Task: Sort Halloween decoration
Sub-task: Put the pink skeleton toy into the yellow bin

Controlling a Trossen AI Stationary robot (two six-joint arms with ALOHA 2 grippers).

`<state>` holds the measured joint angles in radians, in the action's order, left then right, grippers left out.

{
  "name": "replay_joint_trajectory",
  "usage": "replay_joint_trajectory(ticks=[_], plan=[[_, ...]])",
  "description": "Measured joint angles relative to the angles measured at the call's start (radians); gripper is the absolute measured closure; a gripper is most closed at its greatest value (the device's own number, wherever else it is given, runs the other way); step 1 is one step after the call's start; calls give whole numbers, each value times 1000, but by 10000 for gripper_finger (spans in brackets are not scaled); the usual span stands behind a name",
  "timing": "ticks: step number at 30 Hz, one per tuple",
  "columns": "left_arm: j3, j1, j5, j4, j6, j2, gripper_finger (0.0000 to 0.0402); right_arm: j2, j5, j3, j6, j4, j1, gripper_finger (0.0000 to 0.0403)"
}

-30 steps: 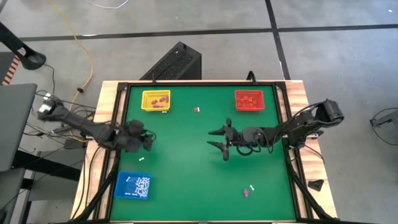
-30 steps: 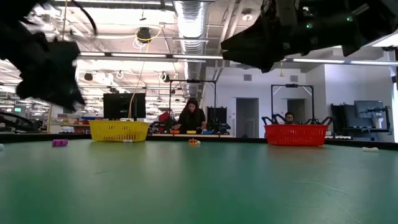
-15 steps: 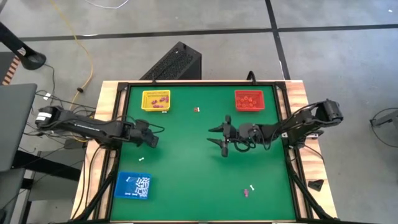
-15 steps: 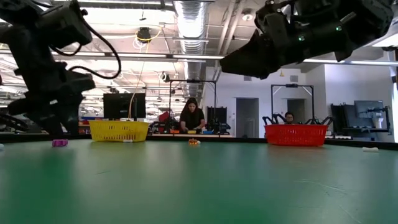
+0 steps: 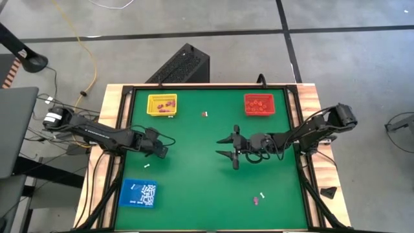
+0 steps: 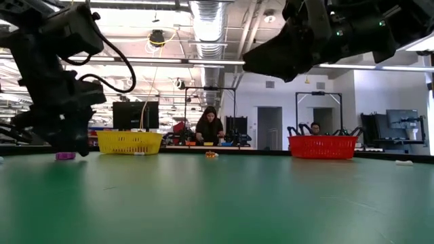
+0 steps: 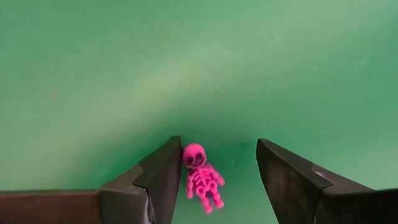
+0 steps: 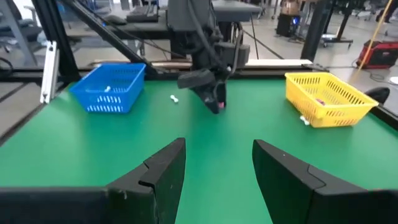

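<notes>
I see the big green table [image 5: 194,175] from above, with my two dark arms reaching over it. The left arm comes in from the left side and the right arm from the right side.

Three small baskets sit on the table. The yellow basket [image 5: 162,104] is at the far left corner with a few purple-pink bits inside. The red basket [image 5: 259,104] is at the far right corner with orange-red bits in it. The blue basket [image 5: 139,193] is at the near left corner and holds white stick-like bits.

My left gripper [image 7: 214,177] is down low on the left half of the table. Its jaws are wide apart and hold nothing. A tiny pink skeleton [image 7: 202,177] lies flat on the green between them, its head right next to one finger [image 7: 163,177]. I cannot tell if that finger touches it.

My right gripper [image 5: 231,147] hangs above the middle of the table. Its jaws are open too, with nothing in them.

More tiny bits lie loose. A white piece [image 5: 147,166] is near the left gripper. A small piece [image 5: 204,114] lies between the yellow and red baskets. A white piece [image 5: 262,194] and a pink piece [image 5: 256,200] lie close together near the front right.

A person [image 6: 209,129] sits far behind the table.
</notes>
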<state>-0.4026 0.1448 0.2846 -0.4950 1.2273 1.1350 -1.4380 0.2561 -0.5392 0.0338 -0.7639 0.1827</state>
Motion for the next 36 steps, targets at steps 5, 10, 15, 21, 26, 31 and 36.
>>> replay_joint_trajectory(ticks=[5,10,15,21,26,31,36], plan=[[-49,43,-15,-112,17,-22,205,0,0,0,1,-50,8,186],[-49,59,0,-124,39,-21,205,0,0,0,3,-61,8,186],[-49,61,9,-122,38,-19,205,0,0,0,3,-72,8,186],[-49,61,13,-118,19,-19,205,0,0,0,18,-102,8,186],[-49,61,15,-116,8,-19,205,0,0,-10,19,-106,8,186],[-49,66,9,-111,7,-9,211,0,0,-22,20,-105,21,186],[-54,87,6,-88,-3,55,254,0,0,-23,11,-104,27,186]])
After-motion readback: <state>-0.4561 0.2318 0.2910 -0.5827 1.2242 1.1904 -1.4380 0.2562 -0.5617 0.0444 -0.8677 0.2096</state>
